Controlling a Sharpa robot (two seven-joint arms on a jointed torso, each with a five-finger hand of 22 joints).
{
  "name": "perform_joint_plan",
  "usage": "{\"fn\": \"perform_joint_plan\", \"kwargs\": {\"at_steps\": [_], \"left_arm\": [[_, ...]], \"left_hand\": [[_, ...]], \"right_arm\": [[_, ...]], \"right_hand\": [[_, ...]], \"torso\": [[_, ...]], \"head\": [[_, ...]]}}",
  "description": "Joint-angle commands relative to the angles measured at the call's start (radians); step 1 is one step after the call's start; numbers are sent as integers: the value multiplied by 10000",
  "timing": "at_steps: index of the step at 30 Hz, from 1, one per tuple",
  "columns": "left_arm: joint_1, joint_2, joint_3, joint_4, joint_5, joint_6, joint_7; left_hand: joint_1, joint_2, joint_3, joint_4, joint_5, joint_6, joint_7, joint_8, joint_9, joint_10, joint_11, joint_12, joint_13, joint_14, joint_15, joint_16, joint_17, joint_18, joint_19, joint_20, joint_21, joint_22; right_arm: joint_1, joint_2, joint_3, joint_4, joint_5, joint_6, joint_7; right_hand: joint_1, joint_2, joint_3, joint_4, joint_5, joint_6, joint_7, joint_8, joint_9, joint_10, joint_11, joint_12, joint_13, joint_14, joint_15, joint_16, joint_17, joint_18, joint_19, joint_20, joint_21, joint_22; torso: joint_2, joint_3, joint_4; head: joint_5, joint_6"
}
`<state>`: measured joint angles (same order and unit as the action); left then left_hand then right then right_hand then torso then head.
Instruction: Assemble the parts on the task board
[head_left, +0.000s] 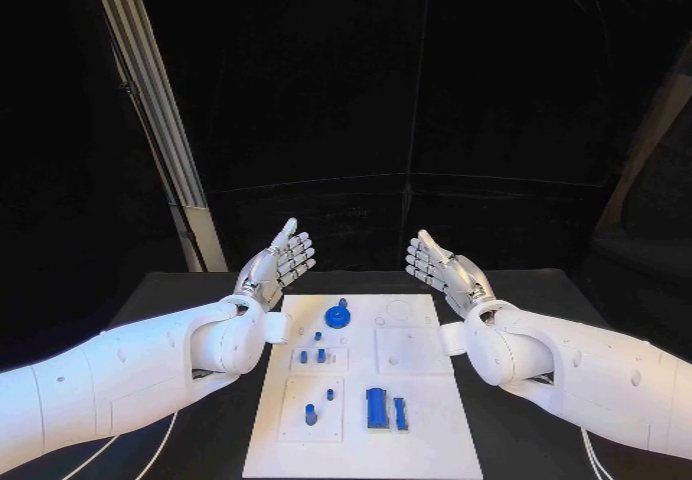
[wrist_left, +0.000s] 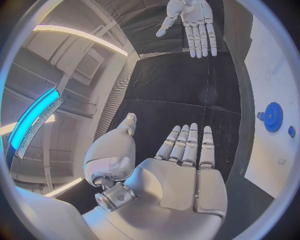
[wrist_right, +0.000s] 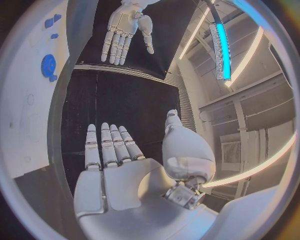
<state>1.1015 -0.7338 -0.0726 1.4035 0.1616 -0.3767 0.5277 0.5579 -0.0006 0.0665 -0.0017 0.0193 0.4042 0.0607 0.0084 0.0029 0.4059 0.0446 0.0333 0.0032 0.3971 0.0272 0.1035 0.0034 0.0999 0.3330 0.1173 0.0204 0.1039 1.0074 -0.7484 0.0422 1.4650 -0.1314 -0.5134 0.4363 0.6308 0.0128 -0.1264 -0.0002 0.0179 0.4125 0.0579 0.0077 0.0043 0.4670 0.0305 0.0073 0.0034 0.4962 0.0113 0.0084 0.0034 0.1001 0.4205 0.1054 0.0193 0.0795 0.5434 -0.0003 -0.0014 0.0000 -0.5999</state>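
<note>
Starting on the left, we have our silver many-fingered left hand (head_left: 278, 262) raised over the far left corner of the white rectangular task board (head_left: 433, 440), palm turned inward, fingers straight and spread, holding nothing. The board lies between our two arms, its long axis running away from us, so every part sits nearer to us than the fingertips, back toward the wrists. Just inward of the left wrist lies the round blue toothed gear (head_left: 338, 317), with small blue pegs (head_left: 312, 355) nearer still. Further back, toward the board's near end, stands the tall blue rectangular block (head_left: 376, 407), with a thinner blue slab (head_left: 401, 412) just beside it on the right-hand side. On the right, our silver many-fingered right hand (head_left: 440, 264) mirrors the left over the far right corner, likewise flat, open and empty. We judge the gear closer to the left hand, the block about midway; either hand must draw back and turn palm down to reach any part.
</note>
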Motion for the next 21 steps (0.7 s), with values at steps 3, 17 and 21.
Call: {"fn": "perform_joint_plan", "kwargs": {"at_steps": [3, 17, 21], "left_arm": [[-258, -244, 364, 896, -1177, -2754, -41], [-515, -462, 726, 1665, -1616, -3933, -77], [-515, -462, 726, 1665, -1616, -3933, -77]], "left_hand": [[-2080, 6, -665, 17, -193, -1504, -607, -84, -29, -1516, -446, -333, -32, -1479, -272, -1035, -34, -999, -1242, -439, -204, -1039], [-3643, 6, -665, 17, -193, -2637, -607, -84, -29, -2653, -446, -333, -32, -2591, -272, -1035, -34, -999, -2161, -1173, -204, -1039], [-3908, 6, -665, 17, -193, -2826, -607, -84, -29, -2842, -446, -333, -32, -2779, -272, -1035, -34, -999, -2320, -1173, -204, -1039]], "right_arm": [[297, -220, -278, 742, 1131, -2189, 741], [426, -316, -422, 1050, 1314, -2566, 837], [426, -316, -422, 1050, 1314, -2566, 837]], "right_hand": [[-2333, -128, 463, 2, -179, -1527, -579, -77, -43, -1728, -305, -73, -34, -1835, -113, -84, -34, -300, -1556, -1054, -193, -795], [-4100, -128, 1264, 2, -179, -2684, -579, -77, -43, -3026, -305, -73, -34, -3225, -113, -84, -34, -1001, -2727, -1054, -193, -795], [-4397, -128, 1264, 2, -179, -2879, -579, -77, -43, -3252, -305, -73, -34, -3462, -113, -84, -34, -1001, -2931, -1054, -193, -795]], "torso": [[8, 3, 14], [8, 3, 14], [8, 3, 14]], "head": [[0, -1], [0, -1], [0, -1]]}}
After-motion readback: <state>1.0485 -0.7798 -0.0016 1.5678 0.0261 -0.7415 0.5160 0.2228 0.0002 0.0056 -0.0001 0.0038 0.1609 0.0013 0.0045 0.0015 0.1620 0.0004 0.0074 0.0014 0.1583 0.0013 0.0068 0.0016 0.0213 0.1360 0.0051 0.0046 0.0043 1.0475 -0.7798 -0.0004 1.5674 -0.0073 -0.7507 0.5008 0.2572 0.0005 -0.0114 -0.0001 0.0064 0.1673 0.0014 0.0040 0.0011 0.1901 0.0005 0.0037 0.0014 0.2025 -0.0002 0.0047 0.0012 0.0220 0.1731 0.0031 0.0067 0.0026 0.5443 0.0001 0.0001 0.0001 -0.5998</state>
